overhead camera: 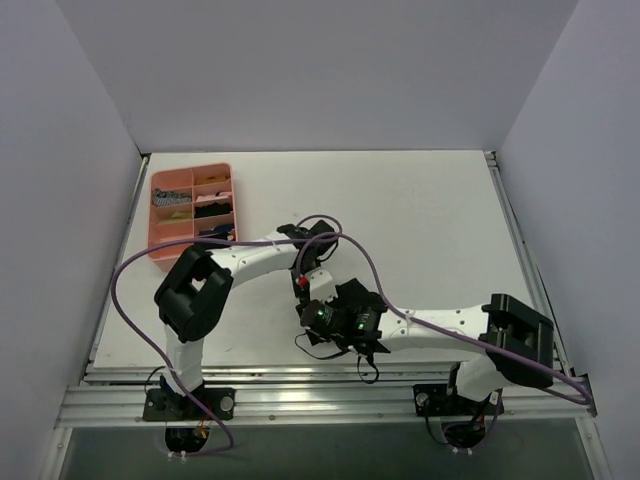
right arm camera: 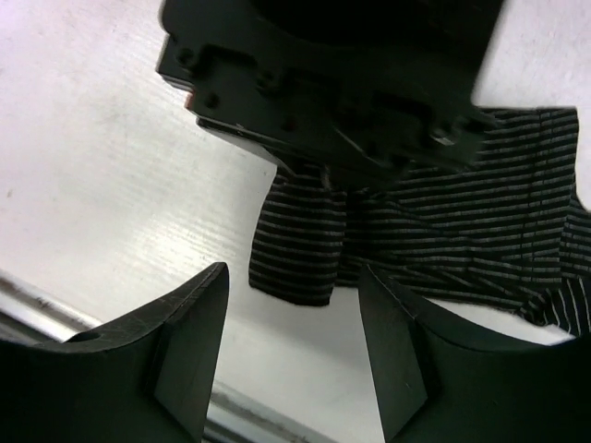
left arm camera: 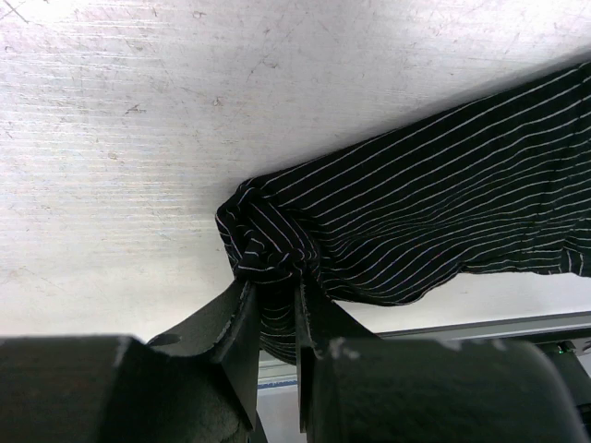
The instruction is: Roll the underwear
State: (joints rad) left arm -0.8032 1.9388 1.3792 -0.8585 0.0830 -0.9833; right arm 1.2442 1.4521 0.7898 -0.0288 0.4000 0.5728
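The underwear is black fabric with thin pale stripes, lying on the white table near its front edge; no reddish band shows. My left gripper is shut on a bunched corner of it, the cloth pinched between both fingers. In the right wrist view the underwear spreads to the right under the left gripper's body. My right gripper is open and empty, just short of the cloth's hanging corner. In the top view both grippers, left and right, crowd together and hide most of the garment.
A pink divided tray holding small items stands at the far left of the table. The table's front metal rail runs close in front of the cloth. A purple cable loops round the left arm.
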